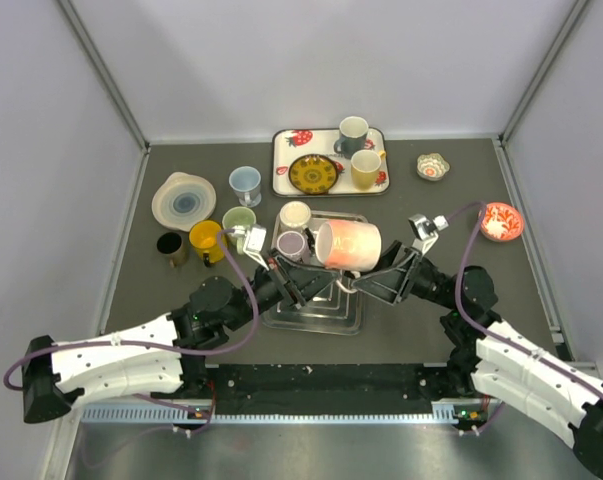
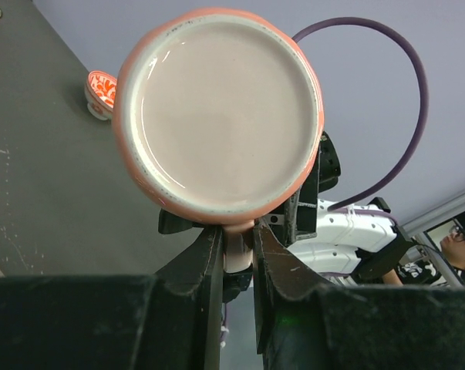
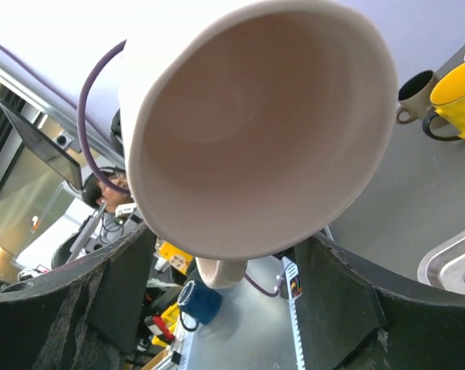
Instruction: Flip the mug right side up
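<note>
A pink-orange mug hangs on its side above the metal rack. Its base faces left and its mouth faces right. In the left wrist view its pale base fills the picture. My left gripper is shut on the mug's handle, below the body. In the right wrist view I look straight into the mug's mouth. My right gripper straddles the handle. Its wide-set fingers lie on both sides of the handle, and the rim hides their tips.
A purple mug and a cream mug stand on the rack behind the held mug. Yellow, green, dark and blue cups and stacked plates stand to the left. A strawberry tray and two bowls lie further back and right.
</note>
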Robot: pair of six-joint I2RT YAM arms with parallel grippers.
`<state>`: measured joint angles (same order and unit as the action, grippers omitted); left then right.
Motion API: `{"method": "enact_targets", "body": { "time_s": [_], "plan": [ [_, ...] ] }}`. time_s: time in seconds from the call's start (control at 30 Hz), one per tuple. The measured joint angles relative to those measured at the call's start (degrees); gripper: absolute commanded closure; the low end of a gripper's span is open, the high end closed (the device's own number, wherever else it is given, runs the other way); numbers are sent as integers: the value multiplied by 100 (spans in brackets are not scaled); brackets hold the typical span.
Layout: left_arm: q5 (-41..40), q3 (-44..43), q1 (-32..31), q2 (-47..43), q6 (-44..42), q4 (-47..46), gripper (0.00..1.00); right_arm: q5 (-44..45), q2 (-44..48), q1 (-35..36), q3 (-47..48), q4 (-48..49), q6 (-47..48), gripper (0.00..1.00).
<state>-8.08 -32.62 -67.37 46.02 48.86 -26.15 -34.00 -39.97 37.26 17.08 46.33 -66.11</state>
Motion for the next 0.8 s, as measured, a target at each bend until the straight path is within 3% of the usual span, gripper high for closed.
{"method": "enact_targets", "body": {
  "time_s": [0.37, 0.53, 0.57, 0.73, 0.8],
  "plan": [
    [186, 26, 57, 236, 247, -599, 100, -26, -557, -33, 105, 647, -330, 64],
    [201, 83, 101, 304, 221, -815, 100, -13, -647, -44, 129, 911, -649, 91],
    [199, 103, 103, 310, 221, -881, 100, -13, -664, -44, 151, 977, -706, 100],
    [254, 195, 103, 306, 201, -1187, 100, -120, -758, -44, 234, 1172, -876, 100],
    [267, 251, 103, 280, 201, -1237, 92, -184, -796, -44, 249, 1193, -907, 100]
  ]
}}
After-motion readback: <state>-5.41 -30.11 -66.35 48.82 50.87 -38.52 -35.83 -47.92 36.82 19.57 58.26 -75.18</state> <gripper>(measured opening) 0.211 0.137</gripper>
